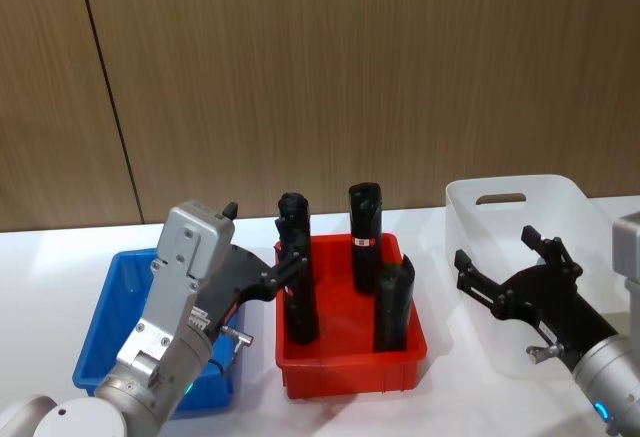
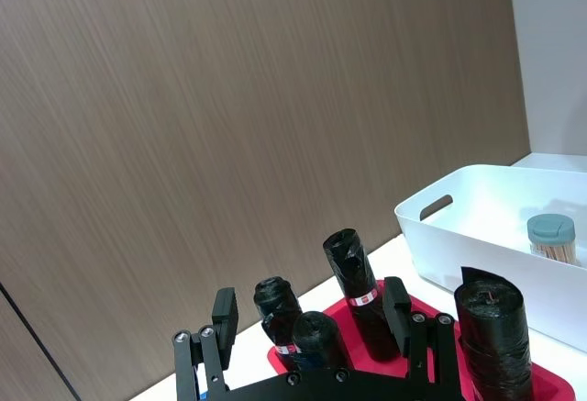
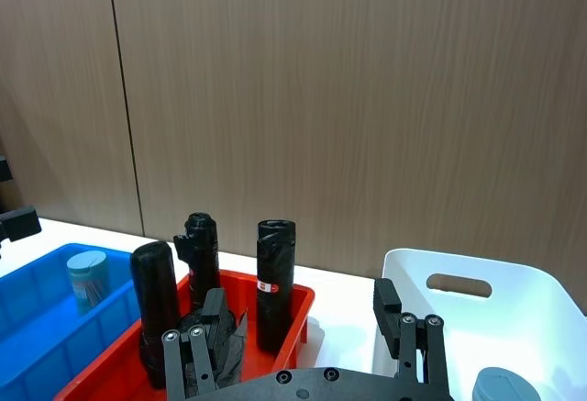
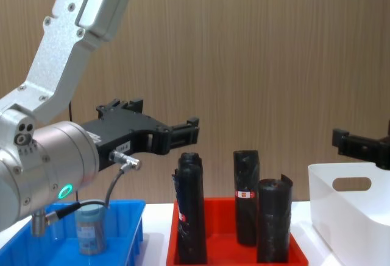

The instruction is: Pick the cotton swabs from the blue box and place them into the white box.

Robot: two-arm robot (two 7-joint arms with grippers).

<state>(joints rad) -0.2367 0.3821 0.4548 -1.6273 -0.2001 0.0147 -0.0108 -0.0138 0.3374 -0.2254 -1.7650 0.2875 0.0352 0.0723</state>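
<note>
Over the blue box (image 1: 110, 342) we have our left tool (image 4: 173, 133), fingers spread, holding nothing, aimed toward 2 o'clock at the red tray (image 1: 350, 362). One cotton swabs jar (image 4: 90, 227) stands upright in that box, long axis vertical, straight below the tool, so the left arm is nearer. Another jar (image 2: 552, 238) already sits in the white box (image 1: 480, 257). Our right tool (image 1: 510, 275) hangs open over the white box, empty.
</note>
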